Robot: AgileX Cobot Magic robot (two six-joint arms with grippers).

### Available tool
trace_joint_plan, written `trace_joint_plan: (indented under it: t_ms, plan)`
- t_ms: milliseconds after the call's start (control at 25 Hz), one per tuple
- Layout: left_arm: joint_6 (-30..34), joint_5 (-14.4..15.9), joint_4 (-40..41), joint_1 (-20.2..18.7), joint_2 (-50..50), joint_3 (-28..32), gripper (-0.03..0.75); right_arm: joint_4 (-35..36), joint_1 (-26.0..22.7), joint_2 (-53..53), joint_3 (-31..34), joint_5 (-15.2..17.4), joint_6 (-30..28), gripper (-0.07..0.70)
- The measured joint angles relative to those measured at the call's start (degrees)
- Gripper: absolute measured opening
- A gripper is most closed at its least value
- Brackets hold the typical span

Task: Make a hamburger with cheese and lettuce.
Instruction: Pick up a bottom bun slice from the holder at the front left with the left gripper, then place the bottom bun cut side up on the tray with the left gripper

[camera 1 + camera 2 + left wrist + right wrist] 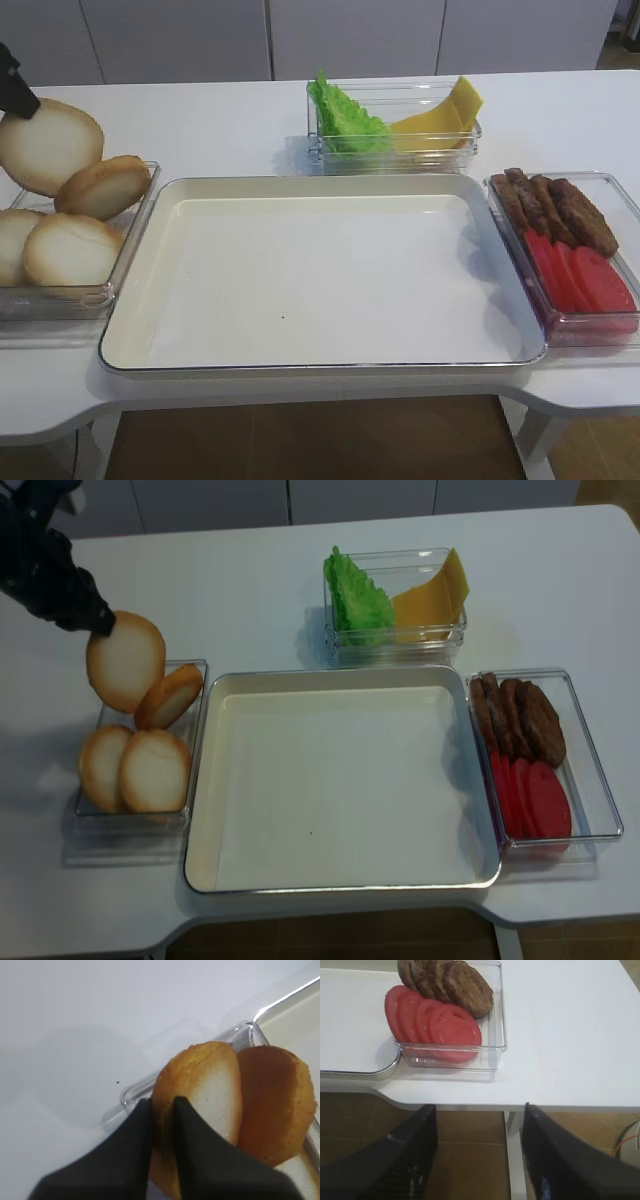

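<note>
My left gripper (97,622) is shut on the top edge of a hamburger bun half (125,661), which hangs upright above the back of the bun container (128,823). In the left wrist view both fingers (141,1125) pinch the toasted rim of that bun half (212,1090). The green lettuce (345,120) and yellow cheese (445,112) lean in a clear box at the back. My right gripper (477,1110) is open and holds nothing, above and in front of the table's front right edge.
A large cream tray (320,270) fills the table's middle. Three more bun halves (70,250) lie in the left container. A clear box at the right holds brown patties (560,205) and tomato slices (585,275).
</note>
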Motion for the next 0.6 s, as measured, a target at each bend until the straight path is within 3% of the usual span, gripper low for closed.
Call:
trace_joint_plan:
  t_ms: [600]
  plan:
    - [-0.25, 0.88, 0.0, 0.0, -6.45, 0.0, 0.082, 0.0, 0.0, 0.0, 0.0, 0.0, 0.0, 0.426]
